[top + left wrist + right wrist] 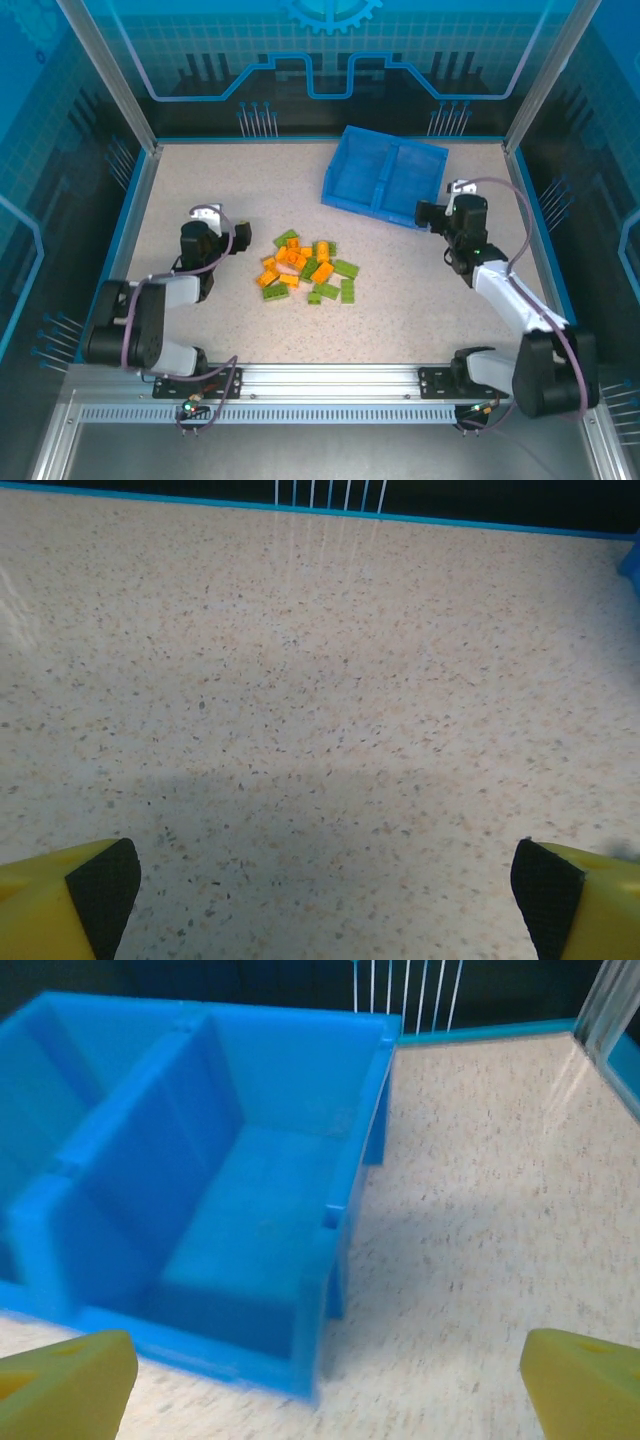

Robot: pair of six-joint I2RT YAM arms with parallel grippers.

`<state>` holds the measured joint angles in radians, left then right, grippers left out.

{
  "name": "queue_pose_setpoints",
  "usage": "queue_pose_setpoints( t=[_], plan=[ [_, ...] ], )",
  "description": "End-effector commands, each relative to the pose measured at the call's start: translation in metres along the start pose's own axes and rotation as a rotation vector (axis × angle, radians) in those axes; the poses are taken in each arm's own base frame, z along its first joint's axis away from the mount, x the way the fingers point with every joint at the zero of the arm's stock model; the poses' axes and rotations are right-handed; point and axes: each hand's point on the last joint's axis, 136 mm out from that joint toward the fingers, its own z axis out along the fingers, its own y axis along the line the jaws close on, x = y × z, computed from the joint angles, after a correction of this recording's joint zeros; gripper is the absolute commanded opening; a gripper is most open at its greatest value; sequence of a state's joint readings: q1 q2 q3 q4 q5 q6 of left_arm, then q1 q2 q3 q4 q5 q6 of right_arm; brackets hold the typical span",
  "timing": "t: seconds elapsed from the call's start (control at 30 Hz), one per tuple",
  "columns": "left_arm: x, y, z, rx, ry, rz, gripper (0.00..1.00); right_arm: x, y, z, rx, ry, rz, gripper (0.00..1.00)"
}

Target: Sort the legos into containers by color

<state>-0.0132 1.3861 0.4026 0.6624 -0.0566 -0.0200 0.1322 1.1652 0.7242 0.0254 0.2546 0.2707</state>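
Observation:
A heap of orange and light green legos (308,268) lies on the table's middle. The blue tray (385,175) with two compartments and a central divider stands at the back right; both compartments look empty. My left gripper (207,222) hovers left of the heap, open, its yellow black-padded fingers (100,890) wide apart over bare tabletop. My right gripper (440,213) sits just beyond the tray's near right corner, open, with nothing between its yellow fingertips (70,1385). The right wrist view looks into the tray's right compartment (255,1225) from close by.
The speckled table (200,180) is bounded by a blue rim and glass walls with metal posts. Free surface lies at the back left and along the front. A metal rail (320,385) carries both arm bases at the near edge.

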Motion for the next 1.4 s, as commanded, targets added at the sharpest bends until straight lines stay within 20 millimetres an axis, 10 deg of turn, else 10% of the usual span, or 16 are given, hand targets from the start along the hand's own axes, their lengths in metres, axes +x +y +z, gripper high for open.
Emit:
queue_pose_setpoints(
  t=[0.0,0.2,0.4,0.57,0.73,1.37],
  plan=[
    [-0.035,-0.018,-0.032,-0.019,-0.033,0.03,0.99,0.05,0.034,-0.046,-0.053,0.333,0.086,1.0],
    [-0.08,-0.127,-0.117,0.301,-0.025,0.131,0.99,0.096,0.107,-0.095,-0.16,0.579,-0.018,1.0],
    [-0.039,-0.199,-0.195,0.714,0.12,0.541,0.99,0.136,0.146,-0.093,-0.171,0.635,-0.186,1.0],
    [0.018,-0.203,-0.221,0.924,0.166,0.763,0.99,0.162,0.175,-0.071,-0.307,0.541,-0.585,0.98],
    [0.029,-0.204,-0.233,0.998,0.147,0.806,0.99,0.175,0.182,-0.045,-0.407,0.57,-0.768,0.91],
    [0.044,-0.197,-0.233,0.998,0.172,0.838,0.99,0.223,0.199,0.012,-0.438,0.75,-0.696,0.51]
  ],
)
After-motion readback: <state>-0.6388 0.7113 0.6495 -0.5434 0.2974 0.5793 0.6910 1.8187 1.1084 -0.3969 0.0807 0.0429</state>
